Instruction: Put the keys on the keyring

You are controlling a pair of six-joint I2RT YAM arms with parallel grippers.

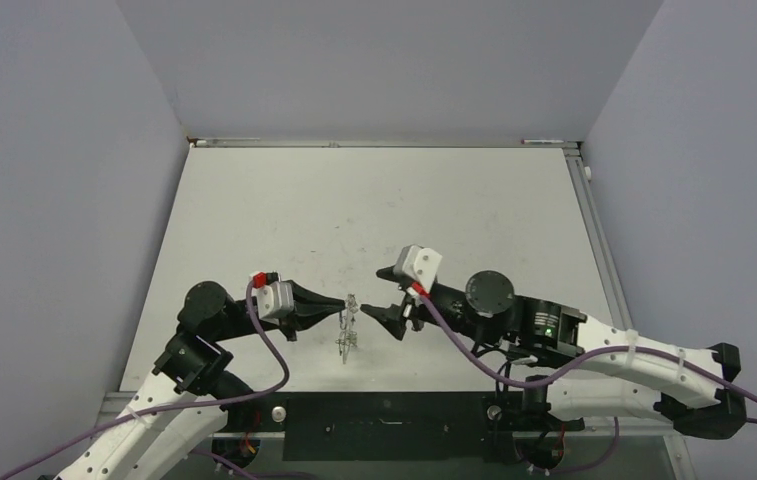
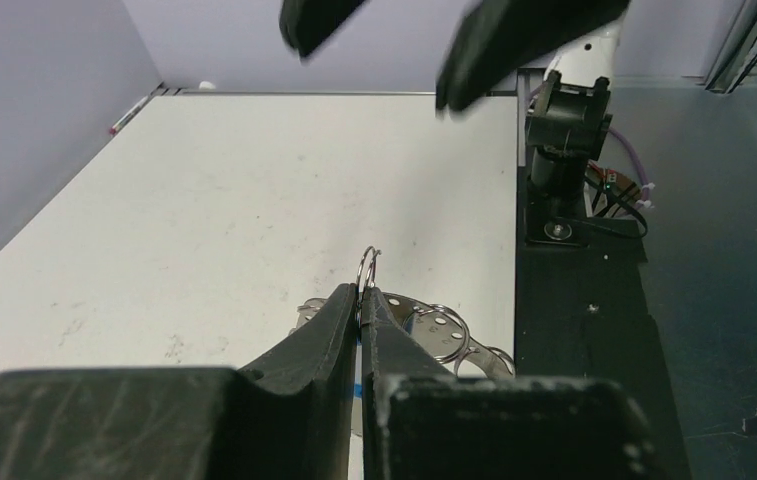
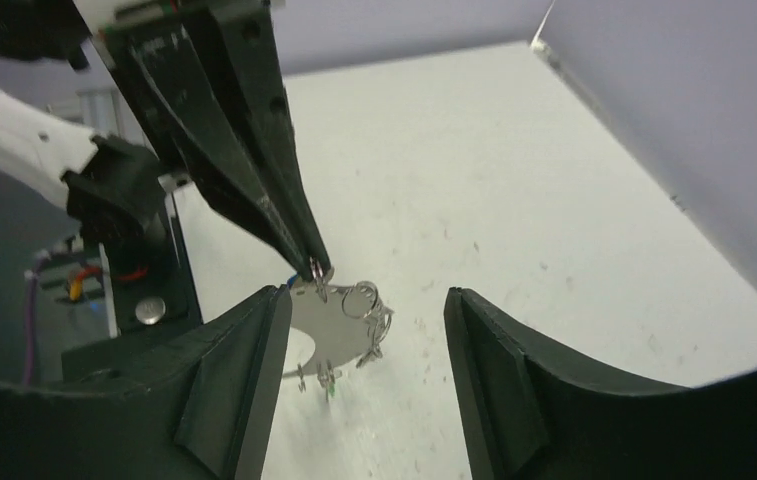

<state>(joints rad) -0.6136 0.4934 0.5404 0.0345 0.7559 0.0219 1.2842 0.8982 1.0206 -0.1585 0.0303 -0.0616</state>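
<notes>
Right pincer [image 1: 372, 290] just beside keyring [image 1: 350, 330]

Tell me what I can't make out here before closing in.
Top view: keyring too small for detail.
Left wrist view: left gripper fingers hide most of the keyring.
Right wrist view: green key tiny, blurred; whether it is threaded on is unclear.

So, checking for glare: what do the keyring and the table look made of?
The keyring is likely bare metal: silvery, with bright glints. The table is matte white, speckled with scuffs; possibly laminate or painted board, unclear.
</notes>
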